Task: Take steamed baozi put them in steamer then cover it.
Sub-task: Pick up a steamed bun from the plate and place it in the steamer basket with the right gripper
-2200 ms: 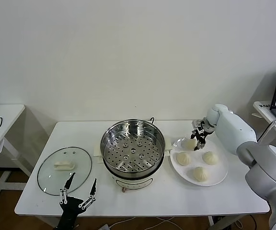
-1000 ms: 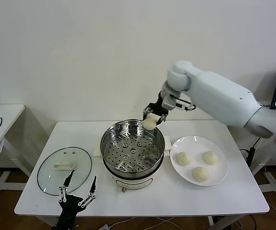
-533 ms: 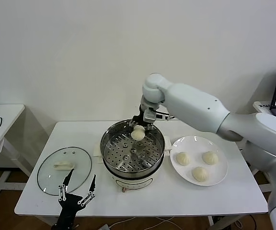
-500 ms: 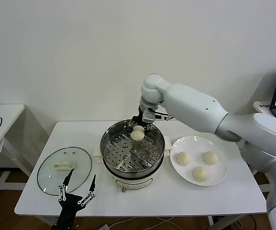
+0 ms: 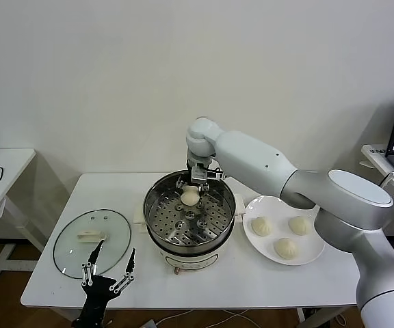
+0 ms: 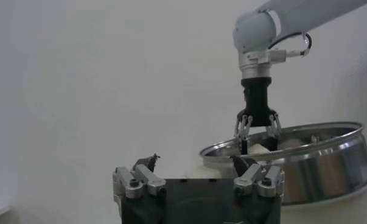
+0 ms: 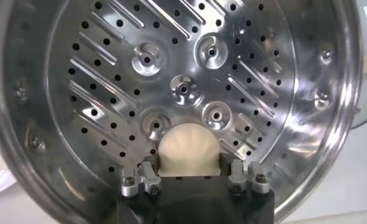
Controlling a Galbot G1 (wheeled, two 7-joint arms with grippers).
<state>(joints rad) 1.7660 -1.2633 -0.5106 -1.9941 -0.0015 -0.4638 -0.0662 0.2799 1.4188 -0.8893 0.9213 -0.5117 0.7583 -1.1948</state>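
White table (image 5: 334, 280), baozi (image 5: 189, 197) over steamer (image 5: 189, 236) tray.

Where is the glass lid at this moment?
In the head view the glass lid lies flat on the white table, on the robot's left, beside the steamer. The left gripper hovers at its near edge.

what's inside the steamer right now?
One baozi between the fingers of the right end effector, over the perforated tray in the steamer. The rest of the tray is bare. The end effector covers the bun's near side; contact with the tray can't be seen.
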